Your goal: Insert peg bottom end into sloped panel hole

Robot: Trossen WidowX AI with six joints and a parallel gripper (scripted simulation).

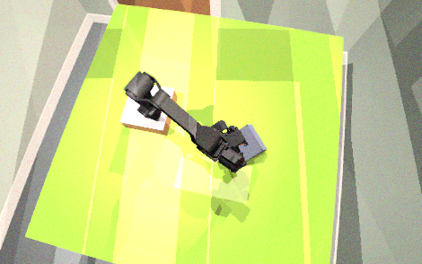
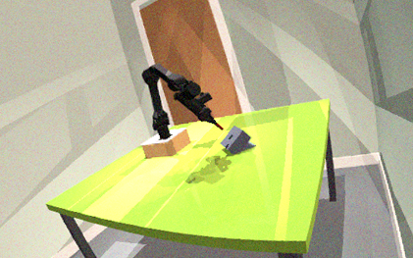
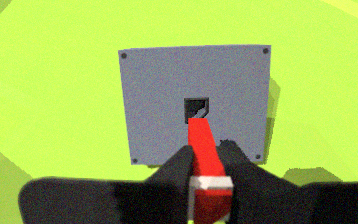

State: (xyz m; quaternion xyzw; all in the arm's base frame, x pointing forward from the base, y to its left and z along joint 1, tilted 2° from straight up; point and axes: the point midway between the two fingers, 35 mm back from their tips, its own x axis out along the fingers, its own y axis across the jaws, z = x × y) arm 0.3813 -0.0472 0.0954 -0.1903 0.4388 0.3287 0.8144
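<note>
On the left of the green tabletop (image 2: pixel 128 206) sits the arm's base block (image 2: pixel 165 142), white on top with tan sides. From it the black arm (image 1: pixel 177 114) rises and reaches to the right, sloping down toward the grey panel (image 2: pixel 236 140). The tool (image 3: pixel 210 157) is clamped on the red peg (image 3: pixel 204 145), with a black finger (image 3: pixel 175 167) pressing each side of it and a white band around the peg just behind the grip. In the wrist view the peg points at the panel's face, and its far end overlaps the lower edge of the square hole (image 3: pixel 197 108); whether the tip has gone in cannot be told. In the exterior view the peg's red tip (image 2: pixel 219 126) hangs just above and left of the panel, very near its sloped face. The panel rests on the tabletop, right of the base block.
</note>
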